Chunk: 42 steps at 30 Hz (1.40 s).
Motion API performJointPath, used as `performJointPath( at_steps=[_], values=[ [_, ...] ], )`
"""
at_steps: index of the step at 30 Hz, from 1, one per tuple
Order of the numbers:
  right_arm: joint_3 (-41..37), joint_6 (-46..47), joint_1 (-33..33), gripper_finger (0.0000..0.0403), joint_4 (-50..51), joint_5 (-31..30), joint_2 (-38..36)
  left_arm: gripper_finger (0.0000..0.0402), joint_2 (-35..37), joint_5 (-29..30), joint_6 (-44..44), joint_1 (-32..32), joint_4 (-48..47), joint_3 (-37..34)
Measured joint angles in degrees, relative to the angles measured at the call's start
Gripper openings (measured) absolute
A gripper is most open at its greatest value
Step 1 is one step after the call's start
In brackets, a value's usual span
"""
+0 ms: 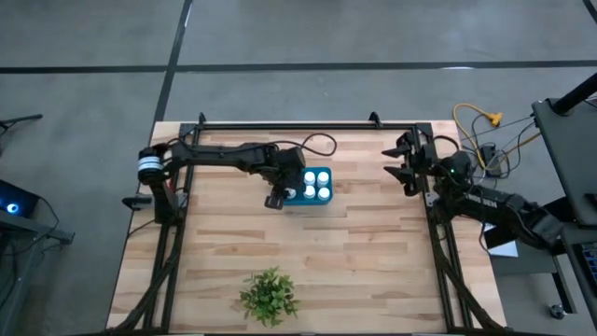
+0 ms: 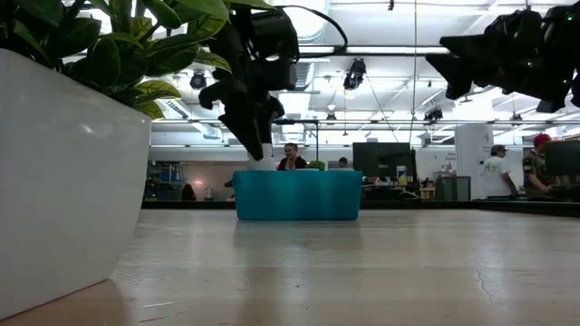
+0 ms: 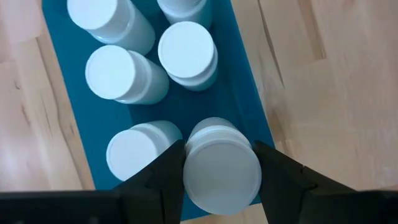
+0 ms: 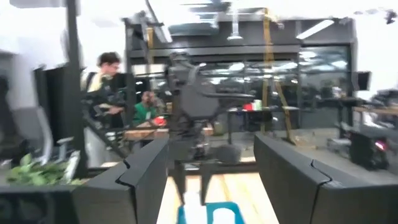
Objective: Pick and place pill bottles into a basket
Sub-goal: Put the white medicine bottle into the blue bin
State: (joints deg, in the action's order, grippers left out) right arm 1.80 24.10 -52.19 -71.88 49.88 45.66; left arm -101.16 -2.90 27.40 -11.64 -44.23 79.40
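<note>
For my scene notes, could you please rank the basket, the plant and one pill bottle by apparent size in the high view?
1. the plant, largest, though only slightly.
2. the basket, close to the plant in spread.
3. a pill bottle, far smallest; all look alike.

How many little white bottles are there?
6, all over the basket: five stand inside, one sits between the left gripper's jaws.

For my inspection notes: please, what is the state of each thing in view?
Left gripper: fingers shut on one pill bottle, above the basket.
Right gripper: fingers open, empty, waiting at the table's right edge.
Basket: holds five other capped pill bottles.
Plant: upright.
</note>
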Motion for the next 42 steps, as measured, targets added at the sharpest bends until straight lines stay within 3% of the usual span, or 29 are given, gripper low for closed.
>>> performJointPath(
  at_steps=[3, 8, 14, 19, 23, 27, 33, 35, 39, 42],
  values=[
    [-0.25, 1.99, -3.28, 0.0224, 1.01, 0.6, -0.68, 0.0143, -0.07, 0.0, 0.0, 0.0, -0.03, -0.01],
    [-1.29, 2.6, -3.22, 0.0224, 1.04, 2.37, -2.7, 0.0143, 0.06, 0.02, -0.04, -0.04, -0.26, 0.34],
    [-1.31, 2.81, 2.71, 0.0224, 1.25, -7.94, -6.08, 0.0143, 0.28, 0.02, -0.04, -0.04, -0.11, 1.2],
    [-1.31, -1.78, 11.96, 0.0224, 5.6, -15.36, -6.55, 0.0143, 0.28, 0.02, -0.06, -0.04, -0.09, 1.49],
    [-1.31, -11.48, 24.16, 0.0224, 15.52, -27.03, -6.47, 0.0143, 0.28, 0.01, -0.06, -0.04, 0.19, 1.44],
    [-1.18, -19.29, 35.92, 0.0224, 12.97, -39.4, -6.7, 0.0143, 0.23, 0.0, -0.53, -0.04, -0.15, 0.94],
    [-1.17, -26.38, 47.06, 0.0224, 9.14, -47.15, -8.11, 0.0143, 0.15, 0.0, -1.45, -0.04, -0.23, 0.92],
    [-1.22, -26.87, 47.81, 0.0224, 9.81, -47.71, -8.86, 0.0143, 0.15, 0.0, -1.46, -0.04, -0.17, 0.92],
    [-1.25, -25.25, 47.47, 0.0224, 10.57, -42.1, -11.03, 0.0143, 0.13, 0.0, -1.51, -0.04, -0.12, 0.85],
    [-1.25, -24.22, 46.45, 0.0224, 11.86, -41.34, -14.3, 0.0143, 0.08, 0.0, -1.51, -0.04, 0.43, 0.59]
  ],
)
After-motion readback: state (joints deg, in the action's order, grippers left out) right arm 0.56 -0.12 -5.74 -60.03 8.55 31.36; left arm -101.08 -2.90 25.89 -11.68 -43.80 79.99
